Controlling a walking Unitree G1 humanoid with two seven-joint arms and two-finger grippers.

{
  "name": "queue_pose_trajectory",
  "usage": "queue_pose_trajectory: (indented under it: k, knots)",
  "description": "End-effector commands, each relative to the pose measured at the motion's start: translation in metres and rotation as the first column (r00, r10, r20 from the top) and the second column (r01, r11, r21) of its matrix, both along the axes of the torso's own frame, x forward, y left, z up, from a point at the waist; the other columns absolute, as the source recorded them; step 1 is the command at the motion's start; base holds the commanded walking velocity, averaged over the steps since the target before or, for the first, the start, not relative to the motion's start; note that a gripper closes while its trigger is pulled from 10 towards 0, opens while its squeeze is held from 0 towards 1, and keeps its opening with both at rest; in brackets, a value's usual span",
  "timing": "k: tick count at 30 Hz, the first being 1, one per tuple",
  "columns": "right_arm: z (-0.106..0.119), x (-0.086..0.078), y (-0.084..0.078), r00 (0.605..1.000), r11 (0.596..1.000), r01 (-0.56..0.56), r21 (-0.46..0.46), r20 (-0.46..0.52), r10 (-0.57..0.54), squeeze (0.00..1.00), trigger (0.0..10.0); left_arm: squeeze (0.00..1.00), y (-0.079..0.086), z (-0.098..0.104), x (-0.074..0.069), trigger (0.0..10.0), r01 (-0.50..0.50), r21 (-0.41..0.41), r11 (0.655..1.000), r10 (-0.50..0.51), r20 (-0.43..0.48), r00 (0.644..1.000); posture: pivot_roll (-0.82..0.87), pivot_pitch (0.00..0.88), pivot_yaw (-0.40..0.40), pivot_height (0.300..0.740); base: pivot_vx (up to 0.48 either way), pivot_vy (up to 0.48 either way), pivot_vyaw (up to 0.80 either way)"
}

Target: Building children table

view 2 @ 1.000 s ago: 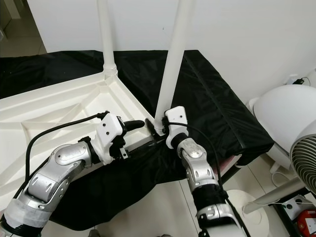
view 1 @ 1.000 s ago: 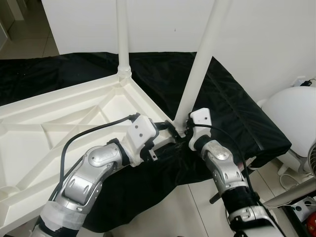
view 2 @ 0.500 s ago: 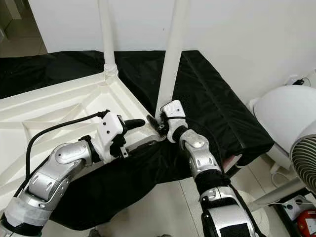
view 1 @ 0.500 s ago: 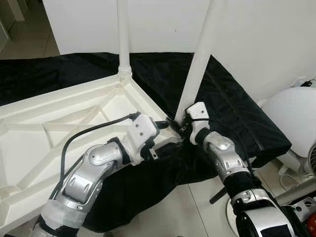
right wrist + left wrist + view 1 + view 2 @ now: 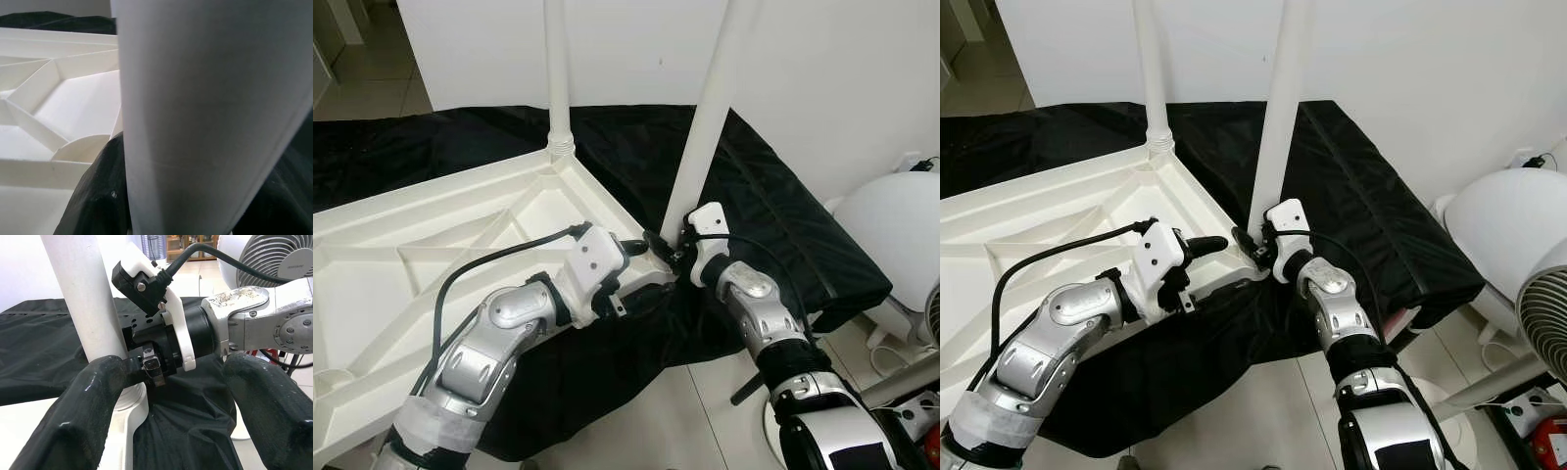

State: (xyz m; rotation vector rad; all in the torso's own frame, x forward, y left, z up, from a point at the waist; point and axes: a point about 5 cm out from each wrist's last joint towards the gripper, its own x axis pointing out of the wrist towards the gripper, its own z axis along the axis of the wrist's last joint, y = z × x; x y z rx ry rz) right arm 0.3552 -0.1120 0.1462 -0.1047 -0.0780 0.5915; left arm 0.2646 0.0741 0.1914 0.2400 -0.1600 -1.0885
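- The white tabletop (image 5: 460, 245) is flipped upside down on a black cloth (image 5: 764, 215), ribs showing, over a pale tiled floor (image 5: 362, 93).
- One white leg (image 5: 558, 78) stands in the far corner socket; a second leg (image 5: 705, 127) leans up from the near corner, by a white wall (image 5: 822, 78).
- Right gripper (image 5: 1252, 243) is clamped around the base of that second leg.
- Left gripper (image 5: 166, 396) sits just beside it, fingers spread wide, holding nothing.
- A white fan (image 5: 1552, 323) stands off to the right.
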Motion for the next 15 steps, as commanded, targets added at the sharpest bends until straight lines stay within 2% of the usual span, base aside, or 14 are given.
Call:
queue_pose_trajectory:
  k: [1, 3, 7, 10, 12, 13, 15]
  knots:
    - [-0.0049, -0.0026, 0.0022, 0.998, 0.999, 0.051, 0.018, -0.032, -0.051, 0.0, 10.0, 0.0, -0.0019, 0.0005, -0.0014, 10.0, 0.011, 0.0, 1.0, -0.011, -0.005, 1.0, 0.05, 0.068, -0.038, 0.74, 0.0, 0.0, 0.0]
    - [-0.0051, -0.0031, 0.0028, 0.997, 0.997, 0.068, 0.023, -0.038, -0.067, 0.0, 10.0, 0.0, -0.0021, 0.0004, -0.0017, 10.0, 0.012, -0.001, 1.0, -0.012, -0.007, 1.0, 0.05, 0.068, -0.038, 0.74, 0.0, 0.0, 0.0]
    - [-0.0065, -0.0012, -0.0005, 0.973, 0.974, 0.218, 0.059, -0.09, -0.212, 0.0, 10.0, 0.0, -0.0035, -0.0003, -0.0015, 10.0, 0.012, -0.002, 1.0, -0.012, -0.008, 1.0, 0.05, 0.074, -0.043, 0.74, 0.0, 0.0, 0.0]
    - [-0.0068, -0.0012, -0.0011, 0.958, 0.958, 0.276, 0.072, -0.106, -0.268, 0.0, 10.0, 0.0, -0.0048, 0.0004, -0.0019, 10.0, 0.016, -0.006, 1.0, -0.016, -0.008, 1.0, 0.05, 0.075, -0.042, 0.74, 0.0, 0.0, 0.0]
    - [-0.0063, -0.0039, 0.0015, 0.932, 0.932, 0.355, 0.079, -0.112, -0.345, 0.0, 10.0, 0.0, -0.0059, 0.0001, -0.0025, 10.0, 0.02, -0.007, 1.0, -0.02, -0.01, 1.0, 0.04, 0.076, -0.042, 0.74, 0.0, 0.0, 0.0]
    - [-0.0063, -0.0039, 0.0015, 0.932, 0.932, 0.355, 0.079, -0.112, -0.345, 0.0, 10.0, 0.0, -0.0059, 0.0001, -0.0025, 10.0, 0.02, -0.007, 1.0, -0.02, -0.01, 1.0, 0.04, 0.076, -0.042, 0.74, 0.0, 0.0, 0.0]
    - [-0.0077, -0.0098, 0.0077, 0.89, 0.886, 0.45, 0.112, -0.139, -0.435, 0.0, 10.0, 0.0, -0.0055, -0.0013, -0.0036, 10.0, 0.021, -0.006, 1.0, -0.021, -0.014, 1.0, 0.04, 0.079, -0.043, 0.74, 0.0, 0.0, 0.0]
